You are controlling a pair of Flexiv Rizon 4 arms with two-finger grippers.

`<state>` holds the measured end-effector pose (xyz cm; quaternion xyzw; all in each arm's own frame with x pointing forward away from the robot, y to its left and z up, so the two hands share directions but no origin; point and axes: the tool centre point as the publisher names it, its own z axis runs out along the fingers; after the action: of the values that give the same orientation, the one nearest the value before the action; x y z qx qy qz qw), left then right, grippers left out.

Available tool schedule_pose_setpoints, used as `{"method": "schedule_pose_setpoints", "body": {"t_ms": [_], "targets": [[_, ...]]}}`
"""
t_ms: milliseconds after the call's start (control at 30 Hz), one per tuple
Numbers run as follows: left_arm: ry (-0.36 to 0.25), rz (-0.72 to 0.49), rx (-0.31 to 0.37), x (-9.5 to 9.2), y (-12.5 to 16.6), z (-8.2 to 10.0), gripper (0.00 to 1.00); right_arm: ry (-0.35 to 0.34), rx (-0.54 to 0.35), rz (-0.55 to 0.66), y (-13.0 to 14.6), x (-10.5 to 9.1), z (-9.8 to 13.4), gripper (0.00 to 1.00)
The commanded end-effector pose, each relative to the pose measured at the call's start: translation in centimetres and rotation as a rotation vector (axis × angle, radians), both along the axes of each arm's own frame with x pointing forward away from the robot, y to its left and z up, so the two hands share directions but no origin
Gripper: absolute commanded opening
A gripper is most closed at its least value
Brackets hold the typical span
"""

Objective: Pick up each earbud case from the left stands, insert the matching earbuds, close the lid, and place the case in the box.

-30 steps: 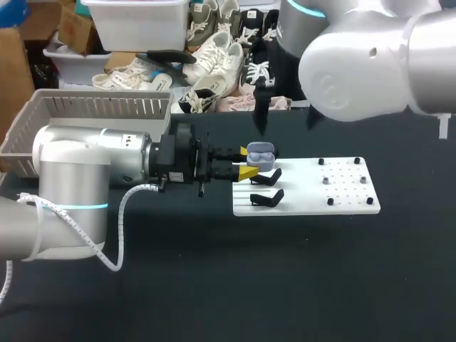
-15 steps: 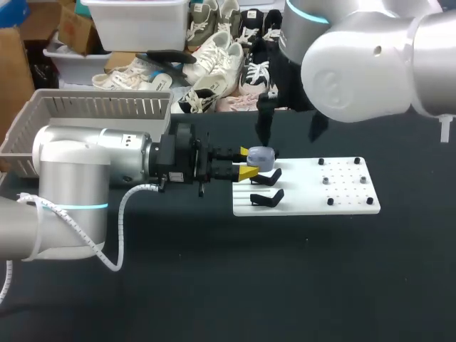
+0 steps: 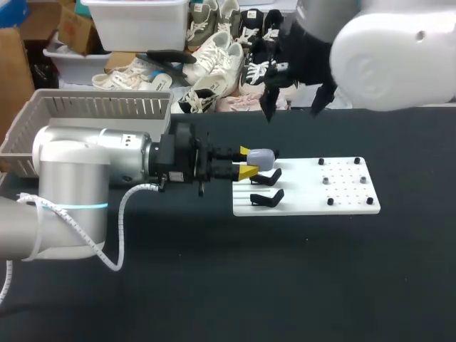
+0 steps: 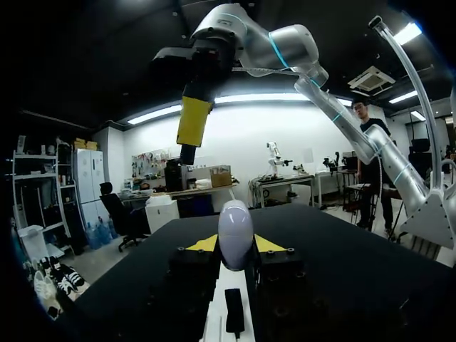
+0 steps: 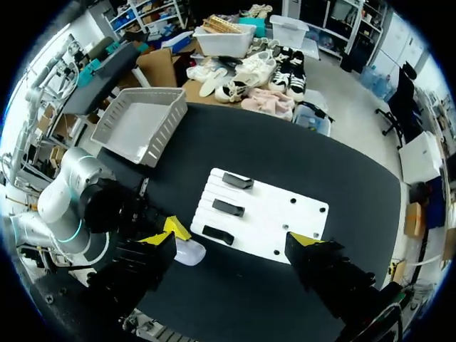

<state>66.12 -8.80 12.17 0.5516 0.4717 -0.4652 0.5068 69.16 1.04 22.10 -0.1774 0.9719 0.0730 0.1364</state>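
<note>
Raised and drawn back toward the upper right of the frame in the head view, the right pincer (image 3: 296, 100) now hangs well above the tabletop (image 3: 214, 285). A second ago it reached down over the case. Its fingers are spread wide and hold nothing. The lid of the pale lavender, rounded plastic earbud case (image 3: 261, 158), open a second ago, is now down. The left arm has not shifted.

**Current state**
- The left pincer (image 3: 249, 162) is clamped on the earbud case, one yellow tip on each side. The left wrist view confirms this: the case (image 4: 235, 234) stands upright between the two tips of the left pincer (image 4: 235, 246).
- The case is held at the upper left corner of the white plastic board (image 3: 342, 203), slightly right of centre in the frame.
- In the right wrist view the case (image 5: 189, 251) lies just beside the board (image 5: 278, 214). All three black stands (image 5: 228, 207) carry nothing.
- Small black pegs (image 3: 325, 180) dot the right half of the board. No loose earbuds can be made out.

**Progress (judgement)**
- Pick-up from the stand: done.
- Earbud insertion: presumably done, since the lid is closed; the interior cannot be checked.
- Lid closure: done.
- Placement: not yet done. The grey slatted plastic box (image 3: 100, 107) sits at the upper left of the frame, well apart from the case. The right wrist view shows no case inside the box (image 5: 139, 125).
- No further case remains on the stands.
</note>
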Motion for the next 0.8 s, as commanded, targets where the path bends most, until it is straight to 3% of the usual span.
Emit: {"method": "schedule_pose_setpoints", "body": {"t_ms": [33, 233, 400, 467, 633, 800], "targets": [[0.017, 0.06, -0.007, 0.1, 1.4, 0.8, 0.0, -0.067, 0.053, 0.095, -2.3, -3.8, 2.3, 1.0], [0.002, 0.219, 0.028, 1.9, 6.1, 3.4, 0.0, -0.046, 0.076, 0.149, -2.5, -5.7, 2.9, 1.0], [-0.016, 0.394, 0.078, 3.9, 11.4, 4.6, 0.0, -0.046, 0.076, 0.149, -2.5, -5.7, 2.9, 1.0], [-0.007, 0.489, 0.052, 4.8, 13.6, 4.9, 0.0, -0.046, 0.076, 0.149, -2.5, -5.7, 2.9, 1.0], [0.01, 0.65, 0.063, 7.2, 18.0, 5.1, 0.0, -0.046, 0.076, 0.149, -2.5, -5.7, 2.9, 1.0], [0.054, 0.789, 0.104, 10.6, 23.0, 3.7, 0.0, -0.046, 0.076, 0.149, -2.5, -5.7, 2.9, 1.0]]}}
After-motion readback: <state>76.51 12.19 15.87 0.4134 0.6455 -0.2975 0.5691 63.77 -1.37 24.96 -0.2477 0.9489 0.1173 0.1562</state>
